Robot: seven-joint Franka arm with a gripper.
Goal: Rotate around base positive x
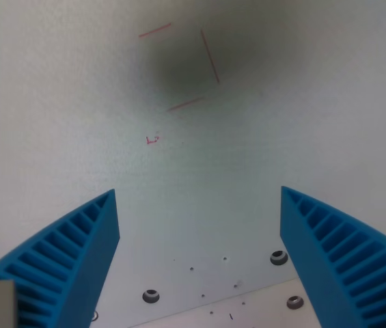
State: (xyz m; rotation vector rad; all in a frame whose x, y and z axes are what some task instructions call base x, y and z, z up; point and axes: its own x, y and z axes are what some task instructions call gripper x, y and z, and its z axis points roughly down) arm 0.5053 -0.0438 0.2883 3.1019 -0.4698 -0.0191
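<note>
Two blue ribbed fingers (76, 253) low in the wrist view, one at about 7 o'clock, the other at about 5 o'clock. Gripper (199, 253) spread wide, holding nothing, only bare white table (56, 102) showing in the gap. No object to pick up here; the task's thing is the gripper itself, to be tipped around the base's x line. Up at 12 o'clock, thin red lines (210, 55) drawn like part of a square, with a dark soft shadow (179, 65) over them. A tiny red mark (152, 140) just below, toward 11 o'clock. Down at 6 o'clock, a few round screw holes (151, 296) and small specks near a table edge. Square well apart from the fingers, straight ahead between them. Probably a turn in the air, nothing close enough to bump. Which way the x line runs: cannot tell from here.
</note>
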